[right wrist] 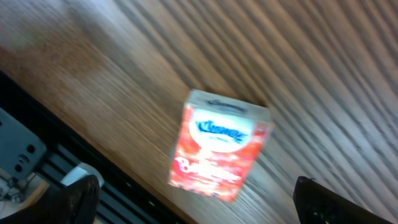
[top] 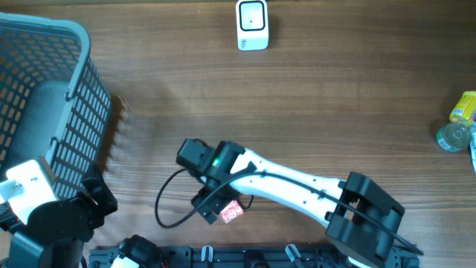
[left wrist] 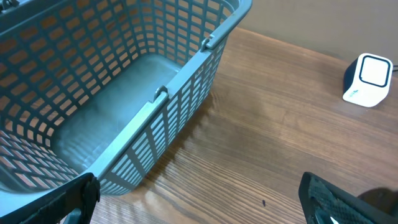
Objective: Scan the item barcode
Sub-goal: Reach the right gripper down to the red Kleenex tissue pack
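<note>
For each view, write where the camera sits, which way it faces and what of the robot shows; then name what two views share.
Overhead: above the table, facing down on basket, scanner, left arm and right arm.
Left wrist: on the left arm, facing forward and down at basket and scanner; open left gripper at bottom corners.
Right wrist: on the right arm, facing down at a tissue pack; open right gripper at bottom corners.
Shared: basket and scanner, overhead and left wrist.
</note>
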Controlling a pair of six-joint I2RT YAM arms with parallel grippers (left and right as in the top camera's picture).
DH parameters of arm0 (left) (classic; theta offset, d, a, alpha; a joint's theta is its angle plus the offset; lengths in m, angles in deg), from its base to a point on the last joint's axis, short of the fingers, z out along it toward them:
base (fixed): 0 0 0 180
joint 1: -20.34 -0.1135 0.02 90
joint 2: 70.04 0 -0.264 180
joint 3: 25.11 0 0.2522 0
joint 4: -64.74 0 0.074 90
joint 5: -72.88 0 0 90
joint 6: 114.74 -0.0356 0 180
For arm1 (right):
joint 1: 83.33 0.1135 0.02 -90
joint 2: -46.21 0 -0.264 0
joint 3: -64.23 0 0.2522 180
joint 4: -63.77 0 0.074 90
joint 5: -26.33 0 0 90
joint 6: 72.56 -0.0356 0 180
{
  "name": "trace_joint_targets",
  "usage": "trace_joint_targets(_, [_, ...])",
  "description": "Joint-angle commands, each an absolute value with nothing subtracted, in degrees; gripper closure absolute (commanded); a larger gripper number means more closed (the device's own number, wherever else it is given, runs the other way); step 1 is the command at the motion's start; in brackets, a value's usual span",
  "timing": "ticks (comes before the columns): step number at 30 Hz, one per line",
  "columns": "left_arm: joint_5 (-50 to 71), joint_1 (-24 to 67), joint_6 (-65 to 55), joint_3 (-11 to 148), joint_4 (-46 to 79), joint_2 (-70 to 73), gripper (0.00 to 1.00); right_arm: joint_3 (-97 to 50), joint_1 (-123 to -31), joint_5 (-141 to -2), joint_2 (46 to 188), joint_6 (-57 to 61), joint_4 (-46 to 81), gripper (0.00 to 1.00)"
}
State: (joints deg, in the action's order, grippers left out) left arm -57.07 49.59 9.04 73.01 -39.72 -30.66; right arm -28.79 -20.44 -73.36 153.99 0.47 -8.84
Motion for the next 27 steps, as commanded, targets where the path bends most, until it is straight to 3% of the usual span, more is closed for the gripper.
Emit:
trace_joint_targets(1, [-58.4, 49.7, 10.28, 72.85, -39.83, -30.73, 0.0, -28.66, -17.57, -66.3, 153.47, -3.8, -7.55, 0.0])
trace_joint_targets(15, [-58.38, 49.68, 10.28, 72.85, -40.11, -30.73, 0.0, -19.5, -17.66, -64.84, 153.62, -3.64, 2.99, 0.01])
trace_joint_targets(24, [-58.38, 49.68, 10.28, 72.85, -40.22, -30.73, 0.0, -16.75, -17.66, -64.79, 153.67, -3.53, 4.91, 0.18])
trace_joint_targets(26, [-58.38, 49.7, 10.28, 72.85, -40.24, -30.73, 0.0, -16.58, -17.66, -64.79, 153.67, -3.53, 5.24, 0.3])
trace_joint_targets(27, [-58.36, 49.68, 10.28, 72.85, -40.22, -30.73, 0.0, -16.58, -17.66, -64.79, 153.67, -3.51, 5.7, 0.31])
